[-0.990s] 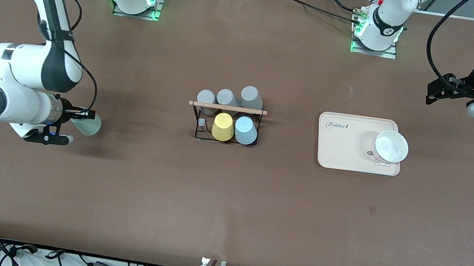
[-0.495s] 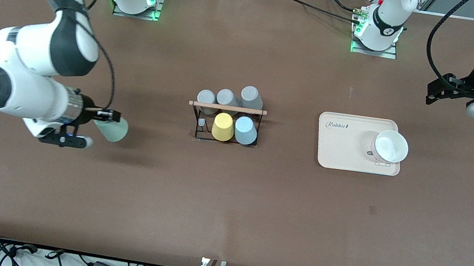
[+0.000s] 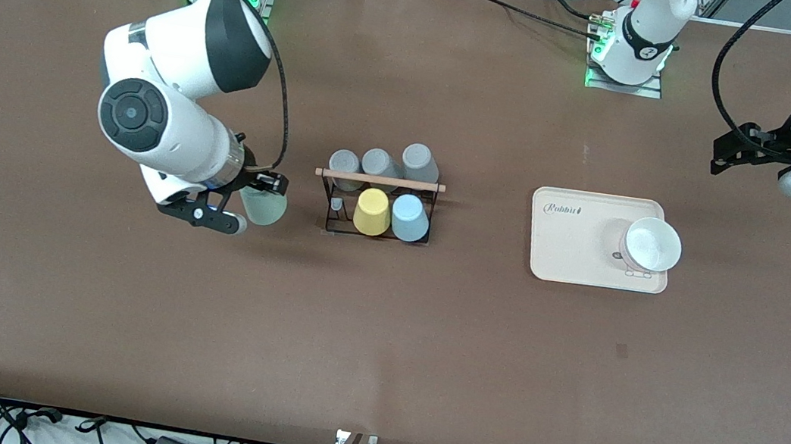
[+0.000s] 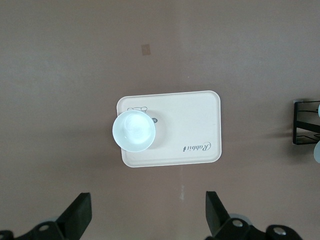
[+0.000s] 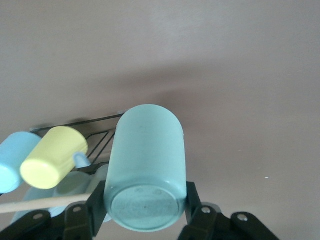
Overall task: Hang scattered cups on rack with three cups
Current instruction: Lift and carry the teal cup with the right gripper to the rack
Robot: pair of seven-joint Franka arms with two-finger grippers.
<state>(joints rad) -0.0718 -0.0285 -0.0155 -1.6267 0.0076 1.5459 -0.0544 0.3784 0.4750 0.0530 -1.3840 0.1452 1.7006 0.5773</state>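
Observation:
My right gripper (image 3: 260, 193) is shut on the pale mint green cup (image 3: 264, 208), held on its side just beside the rack (image 3: 379, 180), at the rack's end toward the right arm. In the right wrist view the fingers (image 5: 97, 202) clamp the mint cup (image 5: 147, 160) near its base. The light blue cup (image 3: 410, 218) sits upside down on a rack peg beside a yellow tumbler (image 3: 371, 212), and both show in the right wrist view, blue (image 5: 12, 160) and yellow (image 5: 52, 157). One peg (image 3: 337, 204) beside the yellow tumbler is bare. My left gripper (image 3: 729, 153) is open and empty and waits.
Three grey tumblers (image 3: 380, 163) sit on the rack's row farther from the front camera. A cream tray (image 3: 567, 256) with a white bowl (image 3: 652, 244) lies toward the left arm's end. It shows in the left wrist view (image 4: 200, 120), with the bowl (image 4: 133, 131).
My right arm has carried the mint green cup from the right arm's end of the table to just beside the rack. The left arm has not moved.

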